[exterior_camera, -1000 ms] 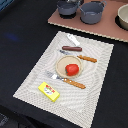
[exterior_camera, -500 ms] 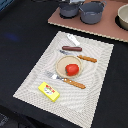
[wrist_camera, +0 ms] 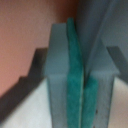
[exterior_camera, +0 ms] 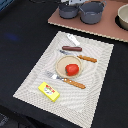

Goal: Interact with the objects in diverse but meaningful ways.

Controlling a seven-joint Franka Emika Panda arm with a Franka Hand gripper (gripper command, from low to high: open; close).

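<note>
On the striped placemat [exterior_camera: 95, 70] a red tomato [exterior_camera: 72, 69] sits on a beige plate [exterior_camera: 61, 65]. A brown sausage [exterior_camera: 71, 48] and a white utensil [exterior_camera: 73, 39] lie beyond it, and a yellow box [exterior_camera: 49, 92] lies near the mat's front. Two grey pots stand on the pink board: a smaller one [exterior_camera: 67, 11] and a larger one [exterior_camera: 92, 12]. My gripper [exterior_camera: 73, 3] hangs at the top edge, over the smaller pot's rim. In the wrist view its green pads [wrist_camera: 75, 90] press together on a thin blue-grey wall [wrist_camera: 95, 25], apparently that rim.
A wooden-handled knife [exterior_camera: 86, 58] and fork [exterior_camera: 70, 81] flank the plate. A light bowl [exterior_camera: 123, 17] sits at the exterior view's right on the pink board [exterior_camera: 100, 30]. Dark tabletop surrounds the mat.
</note>
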